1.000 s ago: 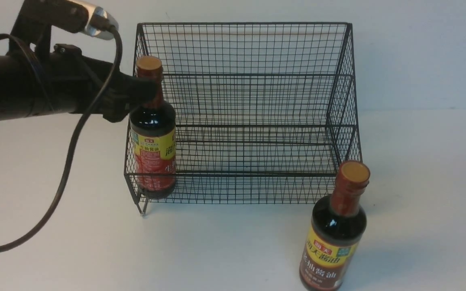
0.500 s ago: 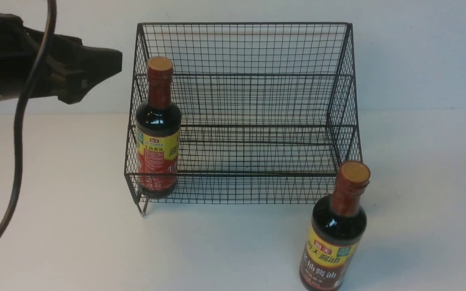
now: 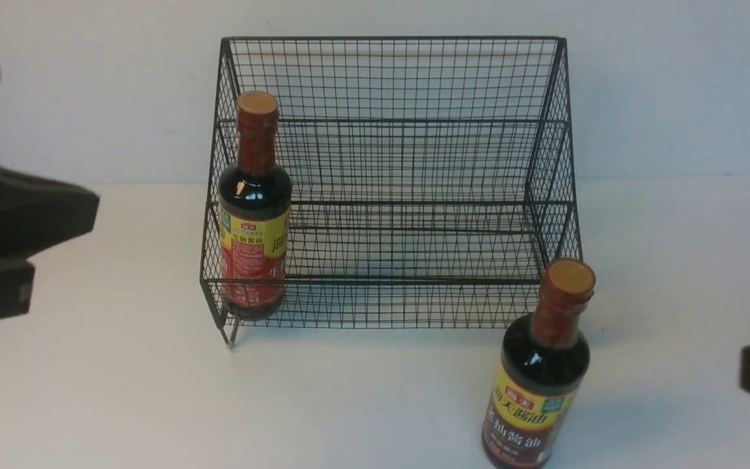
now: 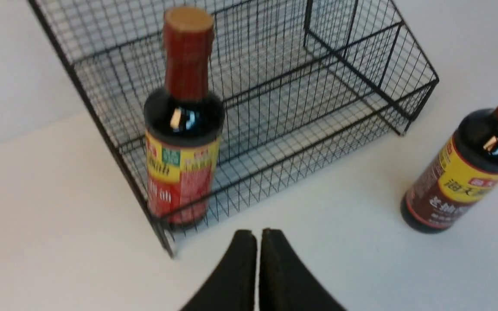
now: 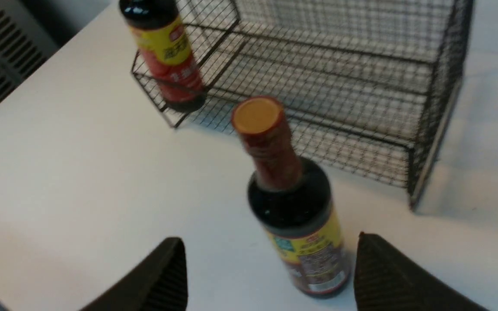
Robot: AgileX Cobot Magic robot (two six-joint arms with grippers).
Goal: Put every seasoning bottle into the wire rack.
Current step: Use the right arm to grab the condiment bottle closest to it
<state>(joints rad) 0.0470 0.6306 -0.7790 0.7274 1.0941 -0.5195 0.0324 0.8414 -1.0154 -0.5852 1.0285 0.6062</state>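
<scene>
Wire rack (image 3: 388, 121) right half free | left gripper (image 4: 257, 236) closed, empty | right gripper (image 5: 268, 238) agape (bottle (image 5: 292, 203) ahead, apart)

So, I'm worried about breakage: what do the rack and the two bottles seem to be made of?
Wire rack: thin black metal wire in a grid, matt, probably coated. Bottle in the rack and bottle in front of it: glossy, with sharp highlights on the dark shoulders, so likely glass, though hard plastic is possible. Caps: tan, probably plastic.

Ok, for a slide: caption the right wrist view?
Open jaws face a tan-capped dark soy-sauce bottle on the white table; its twin stands in the black wire-mesh rack.
</scene>
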